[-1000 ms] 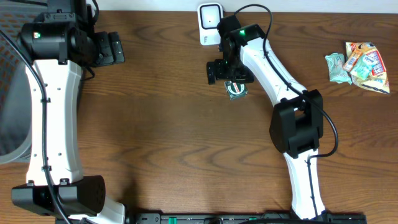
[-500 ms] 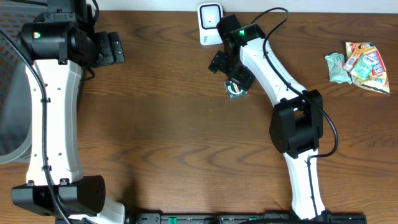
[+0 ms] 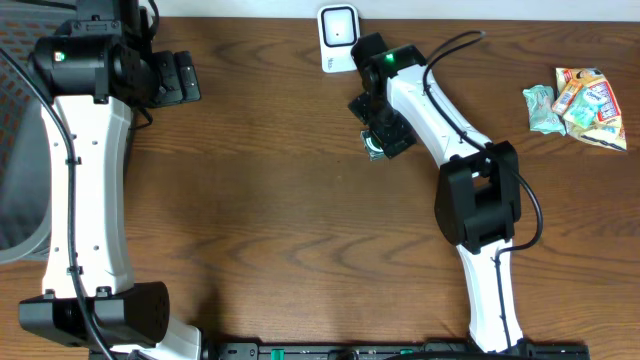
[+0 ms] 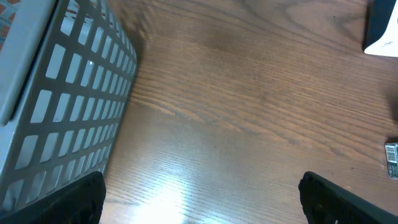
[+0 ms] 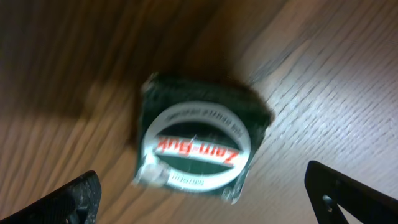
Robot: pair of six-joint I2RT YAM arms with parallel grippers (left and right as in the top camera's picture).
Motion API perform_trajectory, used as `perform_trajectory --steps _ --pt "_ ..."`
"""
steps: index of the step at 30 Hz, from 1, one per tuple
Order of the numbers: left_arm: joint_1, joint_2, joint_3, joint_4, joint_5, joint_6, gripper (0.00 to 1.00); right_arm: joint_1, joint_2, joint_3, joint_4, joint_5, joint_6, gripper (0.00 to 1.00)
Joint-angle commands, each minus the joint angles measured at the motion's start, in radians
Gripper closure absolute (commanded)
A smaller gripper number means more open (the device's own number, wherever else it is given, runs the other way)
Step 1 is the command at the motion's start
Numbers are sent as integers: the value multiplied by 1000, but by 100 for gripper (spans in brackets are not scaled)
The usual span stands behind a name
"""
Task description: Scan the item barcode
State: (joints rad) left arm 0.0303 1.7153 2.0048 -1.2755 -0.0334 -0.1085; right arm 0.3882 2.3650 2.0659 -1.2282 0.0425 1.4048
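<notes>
Directly under right gripper (image 3: 385, 128), jaws wide and empty: Zam-Buk box (image 5: 199, 146), flat on counter (image 3: 270, 200), round label up, no barcode showing on top. Just beyond gripper: scanner (image 3: 339, 38). To do well: centre over box, close on opposite sides, lift, turn coded face to scanner window. Left gripper (image 3: 178, 77) likewise wide, empty, basket (image 4: 68, 106) beside it. Count: one box, one scanner, one basket, two grippers; snack packets (image 3: 578, 98) well apart, number unclear.
</notes>
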Motion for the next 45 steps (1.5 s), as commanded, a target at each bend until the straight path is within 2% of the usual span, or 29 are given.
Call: perform_trajectory --steps 1,8,11,14,23,29,34,40,45 --pt "4 4 -5 0 -16 -9 2 -11 -20 -62 33 29 68 1" --pt "4 4 -5 0 -16 -9 2 -16 -19 -164 148 26 68 1" --pt "4 4 -5 0 -16 -9 2 -17 -20 -180 154 26 52 10" --pt "4 4 -5 0 -16 -9 2 -16 -20 -180 153 26 -13 24" --pt "4 4 -5 0 -16 -9 2 -22 -20 -167 139 -26 -118 37" --pt "4 4 -5 0 -16 -9 2 -23 -50 -132 140 11 -263 42" --pt "4 4 -5 0 -16 -9 2 -21 -92 -67 150 101 -406 42" --pt "4 4 -5 0 -16 -9 2 -8 -121 -24 364 124 -758 42" --pt "4 4 -5 0 -16 -9 2 -1 -120 -25 563 253 -864 39"
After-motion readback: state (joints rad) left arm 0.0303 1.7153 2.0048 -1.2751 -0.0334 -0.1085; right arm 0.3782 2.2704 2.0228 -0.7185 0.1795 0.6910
